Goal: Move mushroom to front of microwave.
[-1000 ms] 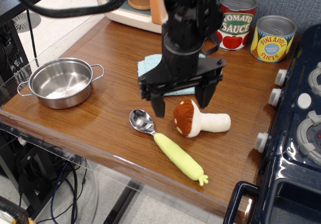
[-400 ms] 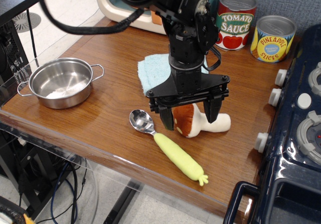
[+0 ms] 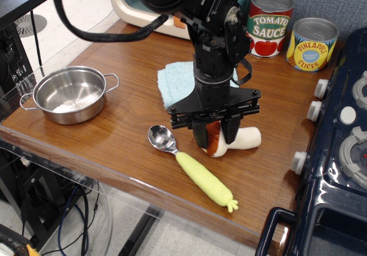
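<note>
The plush mushroom lies on its side on the wooden table, cream stem pointing right, its reddish-brown cap mostly covered by my fingers. My black gripper reaches straight down over the cap and is shut on it, one finger on each side. The mushroom still rests on the table. The microwave, cream with a teal front, stands at the back left, largely hidden behind my arm.
A spoon with a yellow-green handle lies just left of the mushroom. A light blue cloth sits behind my gripper. A steel pot is at the left edge. Tomato sauce can and pineapple can stand at the back; the dark blue stove fills the right.
My gripper came down over the mushroom with its fingers wide, then closed them on the cap. The mushroom has barely shifted.
</note>
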